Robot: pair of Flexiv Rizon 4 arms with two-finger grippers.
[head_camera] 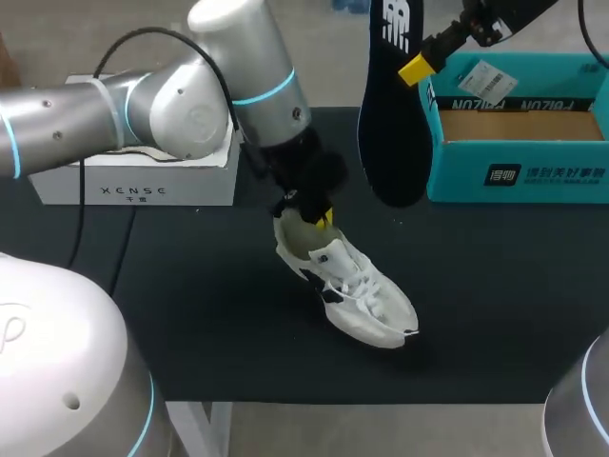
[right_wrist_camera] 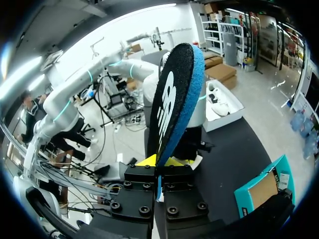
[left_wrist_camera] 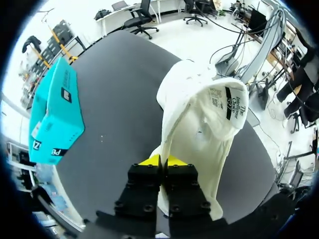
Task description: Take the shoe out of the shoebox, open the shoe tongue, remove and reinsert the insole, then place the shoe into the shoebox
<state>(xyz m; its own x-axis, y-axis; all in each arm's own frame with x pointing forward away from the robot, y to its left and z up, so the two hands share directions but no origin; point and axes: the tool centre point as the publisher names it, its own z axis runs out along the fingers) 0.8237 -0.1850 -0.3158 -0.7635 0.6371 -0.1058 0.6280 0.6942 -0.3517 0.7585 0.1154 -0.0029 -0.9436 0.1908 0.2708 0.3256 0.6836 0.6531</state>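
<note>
My left gripper [head_camera: 319, 213] pinches the shoe [head_camera: 360, 290] at its heel. My right gripper [head_camera: 416, 69] holds the insole [head_camera: 392, 143] up high. The insole is out, so next I should slide it into the shoe.

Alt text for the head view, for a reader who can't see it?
The right gripper holds a dark insole in the air beside the open teal shoebox. The left gripper pinches the heel rim of the white shoe just above the black table.
</note>
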